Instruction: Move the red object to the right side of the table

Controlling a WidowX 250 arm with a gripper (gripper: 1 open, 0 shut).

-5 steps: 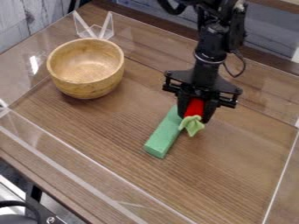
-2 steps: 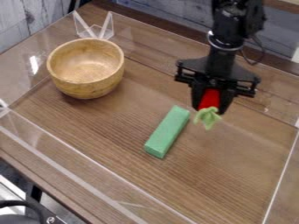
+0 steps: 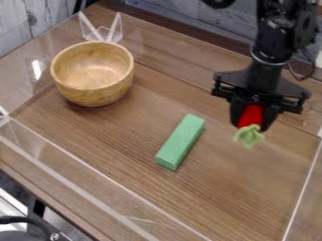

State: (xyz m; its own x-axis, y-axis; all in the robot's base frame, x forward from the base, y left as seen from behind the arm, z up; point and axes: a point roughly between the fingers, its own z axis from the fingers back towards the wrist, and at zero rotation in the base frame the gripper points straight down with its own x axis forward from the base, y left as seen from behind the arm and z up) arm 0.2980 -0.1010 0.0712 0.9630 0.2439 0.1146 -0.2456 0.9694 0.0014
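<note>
Right of the green block (image 3: 180, 142), the fingers (image 3: 254, 105) grip the red strawberry (image 3: 251, 116).
It seems held above the counter (image 3: 101, 176) for carrying rightward.

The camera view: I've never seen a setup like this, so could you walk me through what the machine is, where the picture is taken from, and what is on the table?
The black machine on the far side is a single robot arm, ending in a gripping tool. There is one camera, looking down at the table, a brown wood-grain surface with low clear walls at its edges.

On the surface, a wide yellowish-tan bowl sits toward the upper left of the picture, and a green rectangular block lies at a slant near the middle. The tool is closed on a small red toy strawberry, whose light green leafy end points toward the camera. It appears to be held off the table, though one view can't fully settle its height.
</note>
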